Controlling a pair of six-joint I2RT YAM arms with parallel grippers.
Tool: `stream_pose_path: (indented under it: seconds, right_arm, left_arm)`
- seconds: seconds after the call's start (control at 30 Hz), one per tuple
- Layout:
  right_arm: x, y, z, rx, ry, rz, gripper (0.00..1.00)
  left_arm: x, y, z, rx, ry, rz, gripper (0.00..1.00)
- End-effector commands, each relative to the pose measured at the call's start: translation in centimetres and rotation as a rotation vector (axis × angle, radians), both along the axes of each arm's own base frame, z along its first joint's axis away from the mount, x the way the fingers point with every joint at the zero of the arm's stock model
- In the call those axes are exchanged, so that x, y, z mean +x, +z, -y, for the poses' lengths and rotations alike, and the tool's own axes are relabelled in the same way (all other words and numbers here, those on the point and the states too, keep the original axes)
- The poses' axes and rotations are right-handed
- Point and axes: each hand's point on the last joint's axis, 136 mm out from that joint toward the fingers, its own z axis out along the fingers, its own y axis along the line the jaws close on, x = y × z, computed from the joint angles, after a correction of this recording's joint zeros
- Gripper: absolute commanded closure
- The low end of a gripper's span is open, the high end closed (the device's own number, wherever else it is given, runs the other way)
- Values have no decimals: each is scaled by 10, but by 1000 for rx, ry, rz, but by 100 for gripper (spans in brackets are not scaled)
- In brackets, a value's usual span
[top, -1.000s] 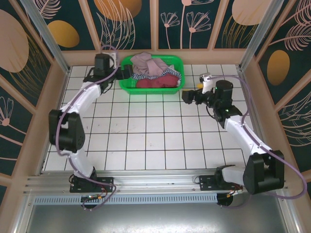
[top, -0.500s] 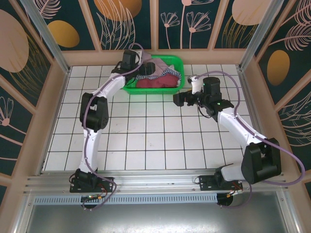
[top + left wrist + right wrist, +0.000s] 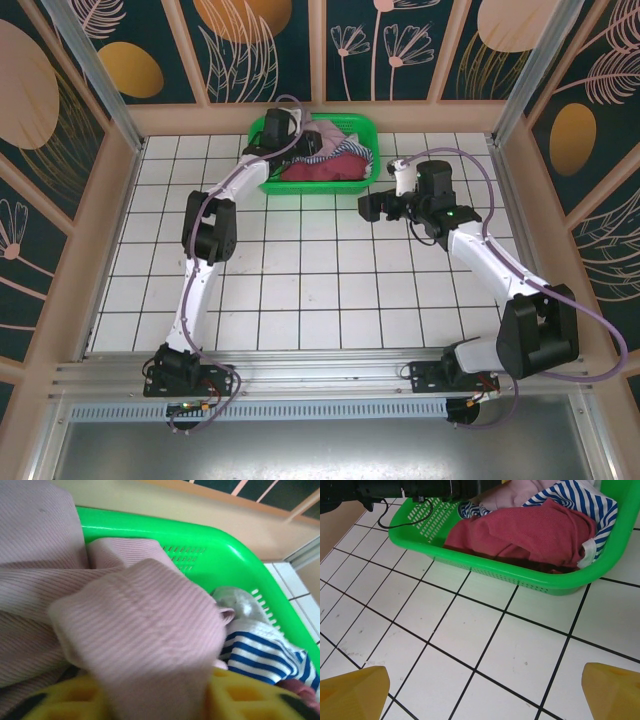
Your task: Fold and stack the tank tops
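Three tank tops are all in the green basket (image 3: pixel 262 182), so I judge that nothing of the task is finished: none is spread out, none is folded, and no stack stands on the worktop (image 3: pixel 300 290). The pink tank top (image 3: pixel 135 625) lies uppermost at the left end of the basket, the striped tank top (image 3: pixel 572 495) is beside it, and the maroon tank top (image 3: pixel 530 532) fills the front part, close to the basket's near wall. My left claw (image 3: pixel 155 702) is down in the basket with a thick fold of the pink one between its yellow pads (image 3: pixel 60 702). The fold looks pinched, so I think I am at the very first step, taking out the first top. My right claw (image 3: pixel 485 695) hangs with its jaws wide apart and holds nothing, low over the tiles just in front of the basket. What is left is almost everything: lift out, spread, fold and stack, three times. The basket stands at the far edge, near the back wall (image 3: pixel 450 118), and my left arm is stretched far to reach it, so the cloth must come up over the green rim and toward me. The tiles between the basket and my bases give wide room for folding.
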Motion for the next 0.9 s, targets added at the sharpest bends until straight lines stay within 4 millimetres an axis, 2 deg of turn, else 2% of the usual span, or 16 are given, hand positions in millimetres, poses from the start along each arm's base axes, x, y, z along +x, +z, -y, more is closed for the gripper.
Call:
stream_pose_path:
  seconds: [0.0,0.03,0.2,0.4,0.63,0.73,0.87]
  right_arm:
    - [0,-3,0,7,-15,-16,1]
    - [0,-3,1,12,-18,-14,1]
    - [0,-5,1,39,-37,-12,1]
    - [2,2,5,81,-57,18,1]
    - [4,15,9,111,-83,77,1]
    - [1,20,10,127,-85,105,1]
    - [-3,23,9,138,-71,123,1]
  left_arm:
    - [5,48,7,-21,-26,126,93]
    - [6,63,7,-26,-26,161,100]
    - [-2,152,5,-69,-34,327,100]
    - [-32,247,-6,-81,-46,486,100]
    - [-86,369,-29,-69,-33,714,100]
    - [-115,411,-41,-59,-24,797,100]
    - [-154,458,-58,-60,-2,880,100]
